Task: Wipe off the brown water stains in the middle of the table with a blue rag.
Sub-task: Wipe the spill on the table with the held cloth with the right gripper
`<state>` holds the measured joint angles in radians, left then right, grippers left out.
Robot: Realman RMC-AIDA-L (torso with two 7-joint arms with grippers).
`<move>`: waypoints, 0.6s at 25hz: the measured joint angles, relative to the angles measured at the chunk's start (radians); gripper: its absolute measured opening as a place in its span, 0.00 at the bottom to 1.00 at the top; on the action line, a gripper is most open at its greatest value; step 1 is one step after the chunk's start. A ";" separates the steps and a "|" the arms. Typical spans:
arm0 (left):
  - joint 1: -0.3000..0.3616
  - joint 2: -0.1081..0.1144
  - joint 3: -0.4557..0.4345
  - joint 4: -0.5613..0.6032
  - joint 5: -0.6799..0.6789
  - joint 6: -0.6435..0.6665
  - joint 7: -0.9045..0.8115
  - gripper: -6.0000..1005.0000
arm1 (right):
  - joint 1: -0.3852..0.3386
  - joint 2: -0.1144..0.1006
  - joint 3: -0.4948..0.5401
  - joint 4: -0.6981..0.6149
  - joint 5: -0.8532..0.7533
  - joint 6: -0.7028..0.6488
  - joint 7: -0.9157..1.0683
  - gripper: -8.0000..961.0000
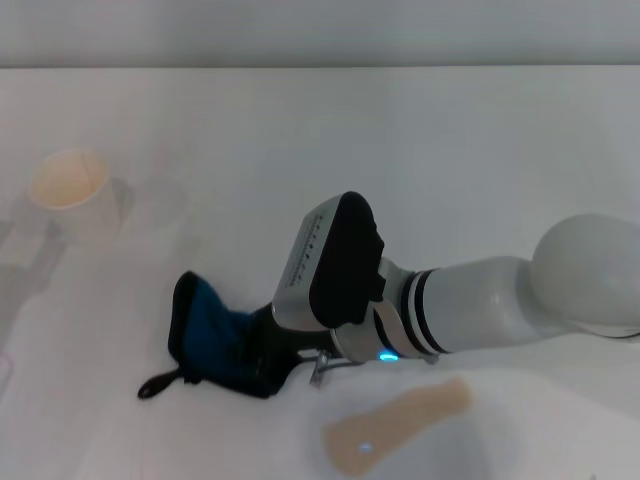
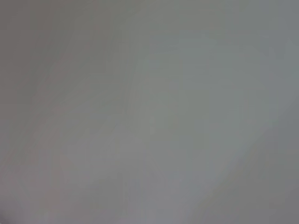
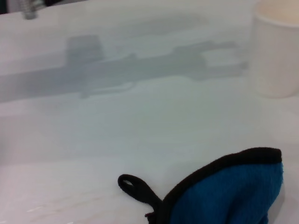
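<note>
The blue rag [image 1: 215, 340] with black trim is bunched up and raised at one end on the white table [image 1: 450, 150], its black loop [image 1: 158, 384] trailing toward the front left. My right gripper [image 1: 258, 355] reaches in from the right and is shut on the rag; its fingertips are buried in the cloth. The brown water stain [image 1: 395, 430] is a tan patch near the front edge, to the right of the rag and just in front of my right wrist. The right wrist view shows the rag [image 3: 229, 193] and its loop [image 3: 133, 186]. My left gripper is out of view.
A pale paper cup [image 1: 70, 190] stands at the far left of the table; it also shows in the right wrist view [image 3: 276, 46]. The left wrist view shows only a plain grey surface.
</note>
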<state>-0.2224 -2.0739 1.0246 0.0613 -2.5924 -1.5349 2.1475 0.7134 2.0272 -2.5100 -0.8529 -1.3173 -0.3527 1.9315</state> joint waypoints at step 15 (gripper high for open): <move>0.014 0.002 -0.010 0.001 -0.003 -0.011 -0.005 0.87 | -0.032 -0.003 0.187 0.048 0.001 -0.111 -0.030 0.11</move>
<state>-0.2080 -2.0714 1.0149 0.0621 -2.5954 -1.5461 2.1422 0.6818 2.0240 -2.3230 -0.8049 -1.3168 -0.4634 1.9016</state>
